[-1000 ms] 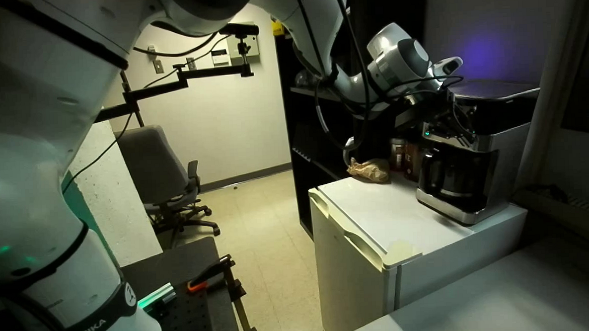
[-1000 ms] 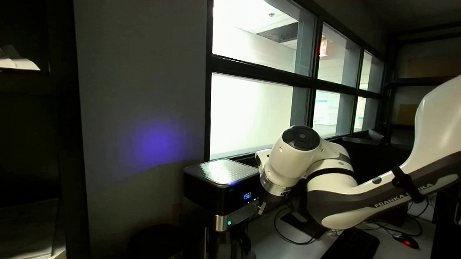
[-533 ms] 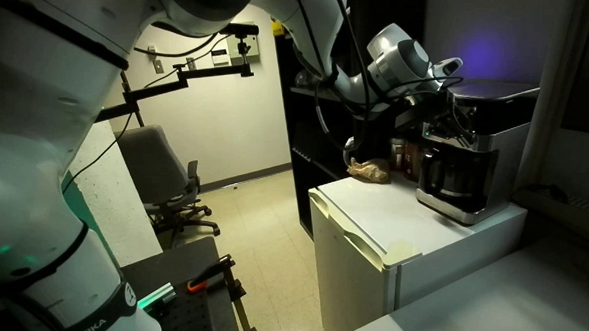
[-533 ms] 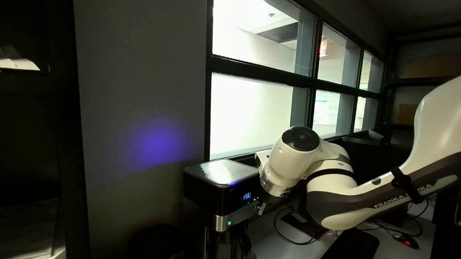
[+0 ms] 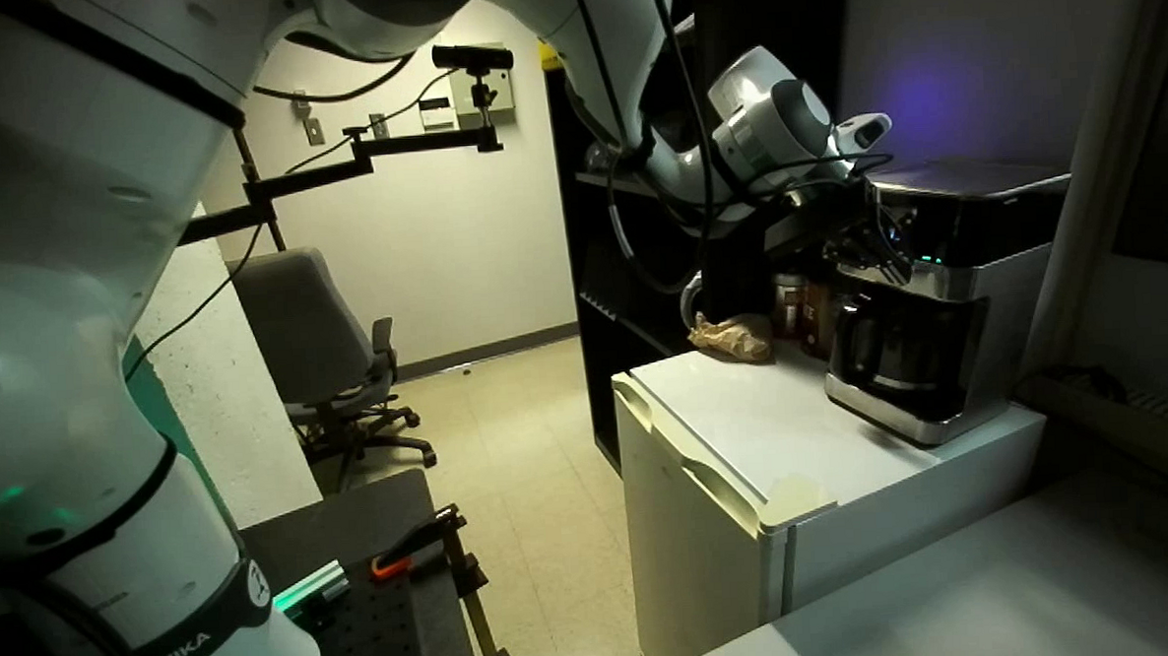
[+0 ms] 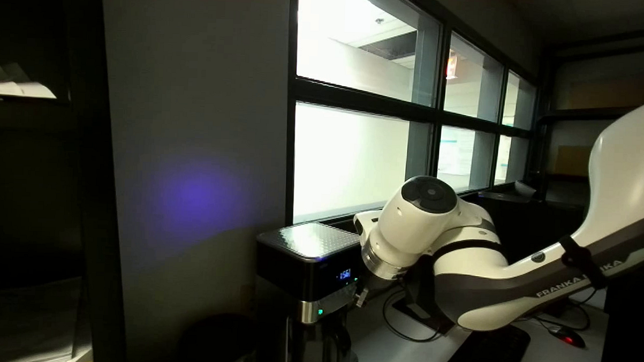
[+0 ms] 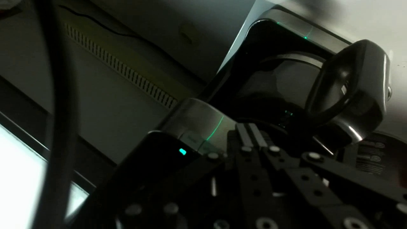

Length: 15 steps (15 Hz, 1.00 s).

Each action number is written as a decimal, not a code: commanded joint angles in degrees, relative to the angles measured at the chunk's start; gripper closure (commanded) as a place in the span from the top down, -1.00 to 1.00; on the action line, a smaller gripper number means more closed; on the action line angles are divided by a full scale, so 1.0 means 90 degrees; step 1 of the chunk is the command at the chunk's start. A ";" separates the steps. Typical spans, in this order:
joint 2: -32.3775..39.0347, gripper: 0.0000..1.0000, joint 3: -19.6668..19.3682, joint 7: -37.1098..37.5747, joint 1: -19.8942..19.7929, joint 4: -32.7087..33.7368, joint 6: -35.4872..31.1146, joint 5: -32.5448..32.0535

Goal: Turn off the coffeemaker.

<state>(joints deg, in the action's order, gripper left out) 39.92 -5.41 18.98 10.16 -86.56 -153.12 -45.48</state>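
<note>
The coffeemaker (image 5: 1000, 322) stands where it stood, on the worktop (image 5: 785, 413), the top of a white mini fridge (image 5: 701, 535), its carafe (image 5: 908, 348) seated inside. Its blue digits (image 6: 345, 274) are lit. My arm (image 6: 472, 261) has drawn back slightly over the last half second: in an exterior view two green lights (image 5: 932, 259) now show together where I saw one, and the purple glow (image 6: 195, 192) on the wall has slid left in both exterior views. My gripper (image 7: 251, 135) is clenched, its fingertips (image 7: 243, 135) together by the silver band (image 7: 198, 121); whether they touch it I cannot tell.

The carafe handle (image 7: 369, 82) juts out near them. Bare worktop runs out to the door edge; a crumpled brown bag (image 5: 732, 339) and a jar (image 5: 788, 307) sit to one side.

A blurred cable (image 7: 63, 105) crosses the wrist view, and the button print is illegible. In an exterior view, below the top panel (image 6: 312, 239), the coffeemaker's base is cut off.
</note>
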 commanded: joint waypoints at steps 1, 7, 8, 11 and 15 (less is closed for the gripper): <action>-0.0334 -0.99 -0.0152 0.0016 0.0153 -0.0436 -0.0230 0.0063; -0.0359 -0.99 -0.0170 -0.0008 0.0130 -0.0406 -0.0117 0.0146; -0.0354 -0.99 -0.0188 0.0002 0.0132 -0.0392 -0.0100 0.0154; -0.0254 -0.99 -0.0230 -0.0017 0.0118 -0.0266 -0.0089 0.0203; -0.0179 -0.99 -0.0296 -0.0023 0.0137 -0.0154 -0.0109 0.0259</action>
<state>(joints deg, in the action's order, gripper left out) 37.85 -7.04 18.98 10.61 -88.82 -153.77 -44.22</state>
